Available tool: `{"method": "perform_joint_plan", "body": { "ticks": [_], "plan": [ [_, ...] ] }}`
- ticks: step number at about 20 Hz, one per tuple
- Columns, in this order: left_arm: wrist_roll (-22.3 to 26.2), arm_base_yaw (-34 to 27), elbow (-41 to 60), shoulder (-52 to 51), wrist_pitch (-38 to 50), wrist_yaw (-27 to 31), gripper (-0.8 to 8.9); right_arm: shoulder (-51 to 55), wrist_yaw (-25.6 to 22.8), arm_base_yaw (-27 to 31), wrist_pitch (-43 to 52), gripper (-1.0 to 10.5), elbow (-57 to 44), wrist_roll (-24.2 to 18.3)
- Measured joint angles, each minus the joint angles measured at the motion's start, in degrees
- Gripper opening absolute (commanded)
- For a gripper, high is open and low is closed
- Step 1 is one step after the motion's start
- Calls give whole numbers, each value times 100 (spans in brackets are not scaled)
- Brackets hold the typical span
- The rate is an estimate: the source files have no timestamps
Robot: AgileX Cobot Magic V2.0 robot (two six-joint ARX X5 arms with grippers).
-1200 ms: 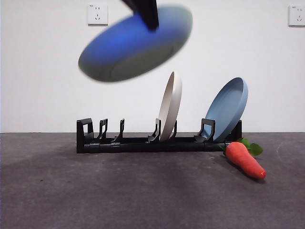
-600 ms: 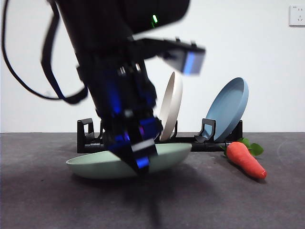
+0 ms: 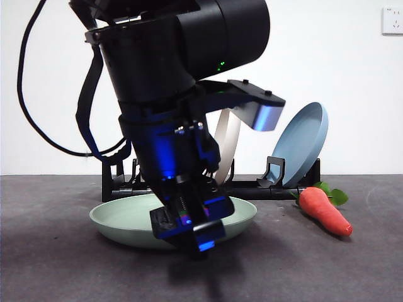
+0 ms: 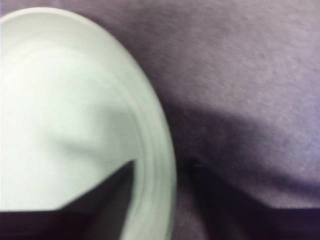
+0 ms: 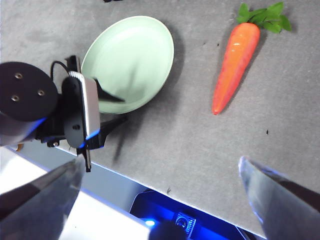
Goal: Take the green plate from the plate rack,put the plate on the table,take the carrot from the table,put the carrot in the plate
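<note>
Green plate: the green plate lies flat on the counter, right way up, in front of the plate rack; the right wrist view shows it whole.
Left gripper: the left gripper is low over the plate's near rim, its arm big and dark from above. In its own view one jaw lies over the inside of the plate and the other outside the rim, over the counter, so the rim sits between them. Whether the jaws press on the rim or stand slightly apart from it cannot be told; the view is blurred.
Right gripper: the right gripper hangs high over the counter's near edge, jaws spread wide, nothing between them. Plate and carrot are both well beyond it.
Carrot: the carrot lies on the counter to one side of the plate, apart from it, leaves toward the rack, thin end toward the front; also seen from above. Bare counter between it and the plate.
Rack: stands behind the plate, along the back of the counter. A cream plate stands on edge in a middle slot, partly hidden by the left arm. A blue plate leans in the end slot nearest the carrot.
In the way: the left arm covers the plate's middle and the rack's middle in the front view.
Wall: white, a socket at the upper corner.
</note>
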State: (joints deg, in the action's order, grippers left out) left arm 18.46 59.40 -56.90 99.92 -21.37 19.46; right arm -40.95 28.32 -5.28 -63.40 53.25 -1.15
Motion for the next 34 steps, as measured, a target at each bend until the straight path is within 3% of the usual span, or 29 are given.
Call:
{"method": "perform_joint_plan", "body": {
  "ticks": [5, 11, 17, 25, 30, 32, 34],
  "plan": [
    [-326, 9, -142, -424, -667, -166, 322, -398, 0, 0, 356, 566, 0, 2],
    [-1145, 9, -1519, -2146, -1716, -205, 319, -1672, -92, -2, 1497, 566, 0, 94],
    [-1873, 9, -2507, -3425, -2203, -205, 319, -3467, -1237, -378, 2955, 566, 2, 245],
    [-2138, 9, -2538, -3845, -2699, -203, 319, -5191, -2417, -1178, 4651, 556, 4, 439],
    [-2264, 9, -2538, -3845, -2826, -205, 319, -5687, -2691, -1314, 4889, 416, 11, 595],
    [-2271, 9, -2538, -3845, -2848, -203, 319, -5709, -2719, -1314, 4922, 223, 11, 693],
    [-2288, 9, -2538, -3845, -2852, -203, 319, -5713, -2717, -1314, 4924, 153, 11, 739]
  ]
}}
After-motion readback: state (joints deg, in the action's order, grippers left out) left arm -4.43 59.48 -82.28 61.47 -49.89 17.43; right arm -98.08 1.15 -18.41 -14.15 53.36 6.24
